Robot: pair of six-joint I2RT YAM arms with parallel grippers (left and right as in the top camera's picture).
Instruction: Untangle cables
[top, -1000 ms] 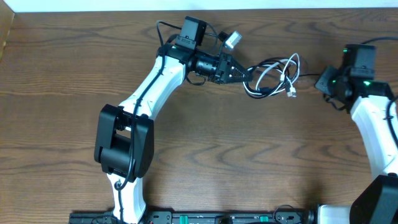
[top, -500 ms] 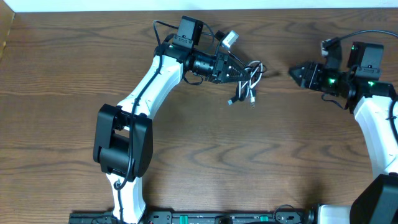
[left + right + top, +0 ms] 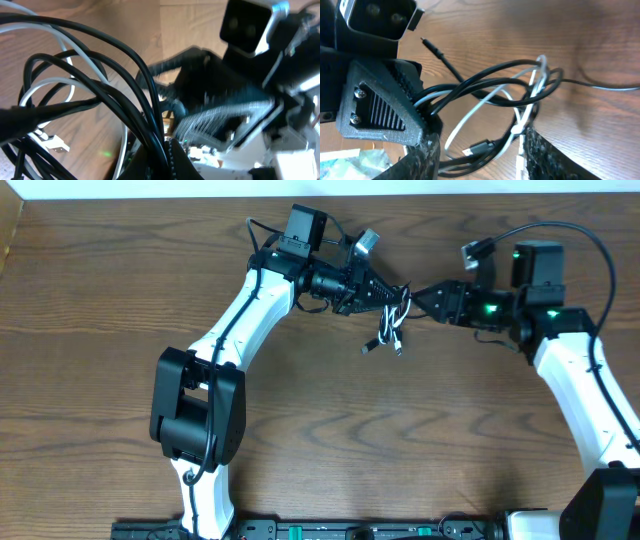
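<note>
The black cable (image 3: pixel 384 333) and white cable (image 3: pixel 400 330) hang as one tangled bundle above the table. My left gripper (image 3: pixel 396 297) is shut on the black cable strands, which run between its jaws in the left wrist view (image 3: pixel 162 155). There the black cable (image 3: pixel 145 100) and the white cable (image 3: pixel 55 81) loop out to the left. My right gripper (image 3: pixel 420 297) faces it, open. In the right wrist view its fingers (image 3: pixel 480 156) straddle the black cable (image 3: pixel 485 82), the white cable (image 3: pixel 470 115) and a black plug.
The wooden table (image 3: pixel 330 430) lies under the bundle. The left gripper body (image 3: pixel 380 105) sits very close to my right fingers. A loose thin black plug end (image 3: pixel 432 47) points up behind the bundle. The table's far edge is just beyond both arms.
The left gripper has hardly moved and still holds the bundle up off the table. The right arm has swung left from the far right until its open fingers reach the bundle.
</note>
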